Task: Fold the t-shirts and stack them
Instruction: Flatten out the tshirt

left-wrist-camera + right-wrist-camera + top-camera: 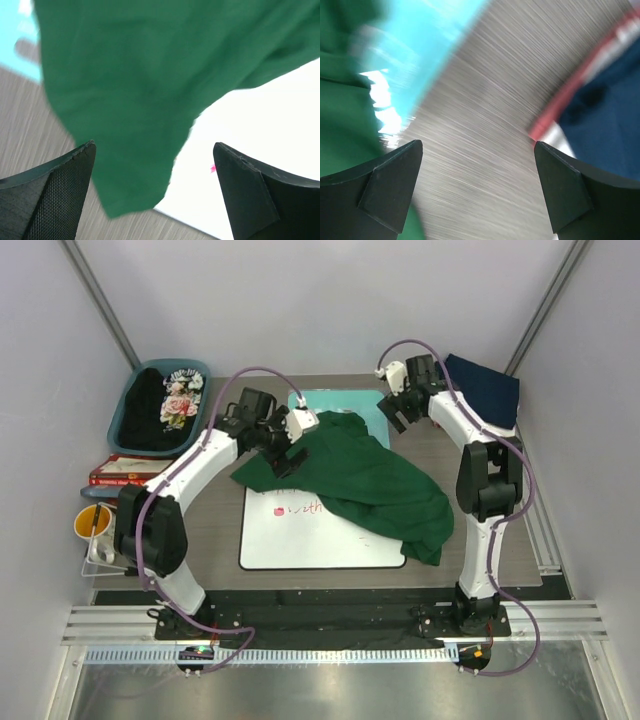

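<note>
A dark green t-shirt (370, 480) lies crumpled across the whiteboard (300, 540) and the teal board (345, 400). My left gripper (288, 452) is open and empty well above the shirt's left corner, which shows in the left wrist view (130, 100). My right gripper (397, 412) is open and empty over bare table between the teal board (420, 40) and the stack of folded shirts, navy on top (488, 388), with reddish and white edges (580, 90) below it. A black floral-print shirt (165, 405) lies in the teal tub (125, 410).
Red books (120, 472), a yellow cup (92, 522) and a wire rack (105, 558) sit at the left edge. The whiteboard carries red writing (305, 507). White walls close in on both sides and the back.
</note>
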You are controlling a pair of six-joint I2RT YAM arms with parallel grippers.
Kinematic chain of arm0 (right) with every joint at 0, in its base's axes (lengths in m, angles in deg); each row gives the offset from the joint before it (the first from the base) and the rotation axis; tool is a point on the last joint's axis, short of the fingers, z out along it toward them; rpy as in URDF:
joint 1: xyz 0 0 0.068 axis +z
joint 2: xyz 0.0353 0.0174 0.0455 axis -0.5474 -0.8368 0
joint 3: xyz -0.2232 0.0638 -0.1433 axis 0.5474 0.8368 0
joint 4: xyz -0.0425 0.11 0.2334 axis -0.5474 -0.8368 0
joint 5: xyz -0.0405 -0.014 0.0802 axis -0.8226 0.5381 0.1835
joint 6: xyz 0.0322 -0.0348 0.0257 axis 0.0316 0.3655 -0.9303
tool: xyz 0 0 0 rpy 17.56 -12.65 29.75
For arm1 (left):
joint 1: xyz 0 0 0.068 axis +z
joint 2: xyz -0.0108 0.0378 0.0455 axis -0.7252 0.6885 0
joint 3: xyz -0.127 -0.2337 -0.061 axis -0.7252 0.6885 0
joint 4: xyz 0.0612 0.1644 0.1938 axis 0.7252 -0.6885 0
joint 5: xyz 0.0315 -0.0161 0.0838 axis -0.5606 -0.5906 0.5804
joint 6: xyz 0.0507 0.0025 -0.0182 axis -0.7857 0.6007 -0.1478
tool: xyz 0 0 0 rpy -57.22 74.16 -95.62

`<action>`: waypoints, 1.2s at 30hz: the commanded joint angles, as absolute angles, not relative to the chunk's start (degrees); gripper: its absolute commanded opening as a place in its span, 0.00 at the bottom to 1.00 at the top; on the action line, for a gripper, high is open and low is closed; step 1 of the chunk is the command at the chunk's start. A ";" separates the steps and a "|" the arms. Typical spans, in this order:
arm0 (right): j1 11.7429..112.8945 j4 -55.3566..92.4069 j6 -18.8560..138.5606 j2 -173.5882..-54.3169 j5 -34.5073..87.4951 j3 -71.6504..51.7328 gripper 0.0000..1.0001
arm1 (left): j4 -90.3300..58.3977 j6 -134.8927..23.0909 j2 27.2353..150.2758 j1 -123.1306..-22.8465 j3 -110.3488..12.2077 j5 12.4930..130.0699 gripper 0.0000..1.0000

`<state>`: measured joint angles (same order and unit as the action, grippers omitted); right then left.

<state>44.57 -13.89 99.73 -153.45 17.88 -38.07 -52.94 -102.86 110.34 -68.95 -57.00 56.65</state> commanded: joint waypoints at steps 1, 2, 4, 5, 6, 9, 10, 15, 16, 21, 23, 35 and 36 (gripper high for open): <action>41.11 -12.52 98.23 -147.49 9.98 -37.77 1.00 | -55.07 -105.01 109.32 -73.89 -58.99 46.41 1.00; 40.58 -12.61 97.96 -147.13 9.63 -37.51 1.00 | -54.46 -105.36 109.67 -74.78 -58.82 45.80 1.00; 40.14 -12.69 98.48 -145.99 8.92 -37.16 1.00 | -53.85 -106.32 110.20 -76.97 -58.03 45.01 1.00; 40.14 -12.70 98.92 -145.64 8.57 -36.98 1.00 | -53.23 -107.72 110.12 -77.86 -56.81 44.83 1.00; 40.14 -12.61 99.27 -145.20 8.66 -36.89 1.00 | -52.62 -108.69 110.20 -78.91 -55.84 45.35 1.00; 39.79 -12.26 100.06 -144.41 8.74 -37.68 1.00 | -47.27 -111.32 109.33 -84.27 -50.48 48.77 1.00; 39.44 -12.17 100.07 -144.32 9.09 -38.12 1.00 | -45.60 -112.03 109.15 -87.33 -47.25 52.09 1.00; 37.94 -11.82 98.66 -143.96 11.73 -40.93 1.00 | -34.95 -113.62 112.04 -92.72 -44.13 60.90 1.00; 37.68 -11.73 98.57 -143.88 12.08 -41.28 1.00 | -34.94 -113.80 112.83 -93.33 -45.18 61.43 1.00; 35.48 -11.29 97.00 -142.91 13.84 -41.55 1.00 | -35.12 -115.73 117.31 -95.44 -47.21 62.23 1.00; 34.86 -10.94 95.77 -141.77 14.72 -40.68 1.00 | -33.90 -116.87 118.90 -96.58 -47.74 63.19 1.00; 34.16 -9.62 94.97 -138.60 14.19 -36.63 0.99 | -34.50 -117.75 122.52 -97.55 -50.64 64.69 0.00; 34.16 -9.53 94.97 -138.69 14.11 -36.54 0.99 | -35.11 -118.54 121.99 -97.47 -50.90 65.39 0.00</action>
